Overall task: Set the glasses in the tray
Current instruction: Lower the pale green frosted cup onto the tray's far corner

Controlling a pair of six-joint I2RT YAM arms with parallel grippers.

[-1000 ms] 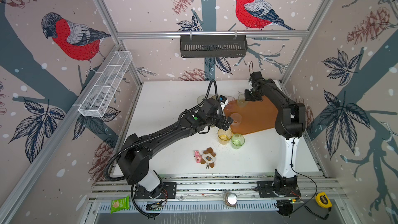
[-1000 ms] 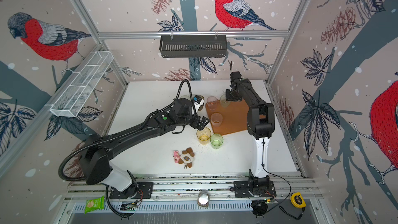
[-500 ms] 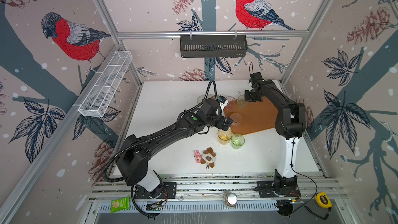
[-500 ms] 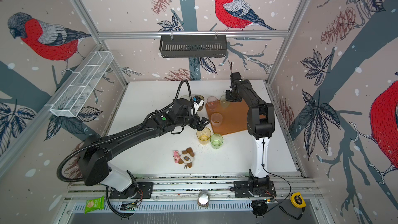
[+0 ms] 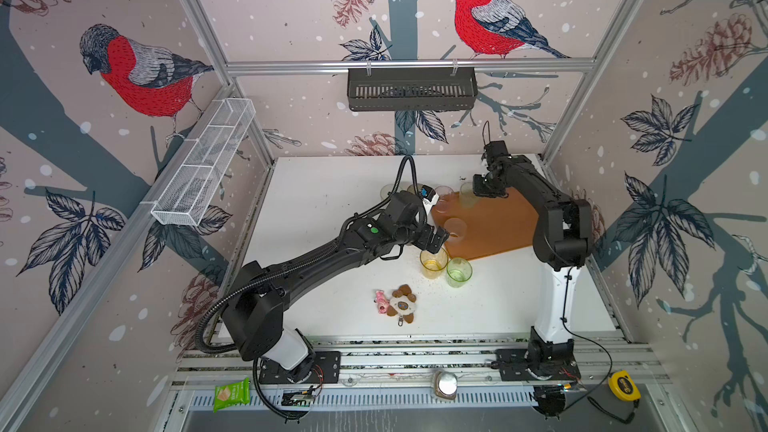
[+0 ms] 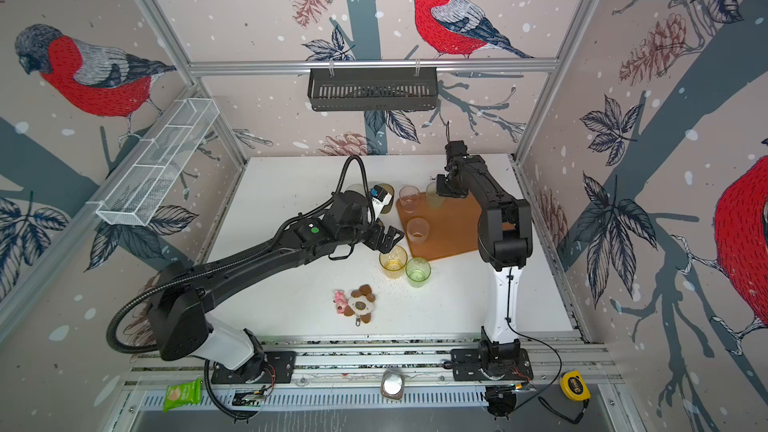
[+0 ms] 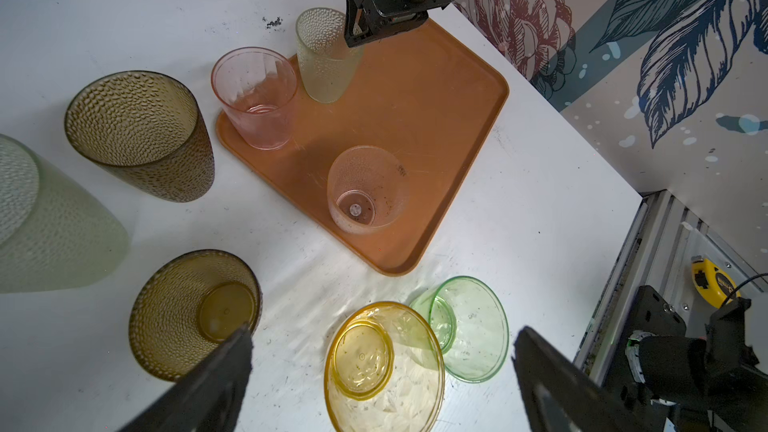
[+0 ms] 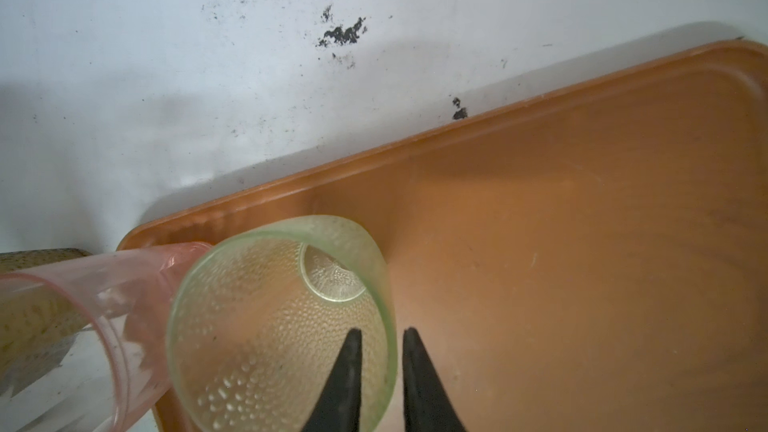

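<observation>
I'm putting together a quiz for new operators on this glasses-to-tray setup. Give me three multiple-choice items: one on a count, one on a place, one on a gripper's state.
1. How many tumblers stand on the tray? A none; B three; C five.
2. Where is the yellow tumbler? A on the white table beside the green tumbler; B on the tray; C stacked inside the green tumbler.
3. The left gripper is: A shut on the yellow tumbler; B shut on nothing; C open.

Key:
1 B: the pink tumbler, the pale green tumbler and the clear tumbler stand on it.
2 A: it stands just off the tray's edge, next to the green tumbler.
3 C: its fingers stand wide apart and grip nothing.
</observation>
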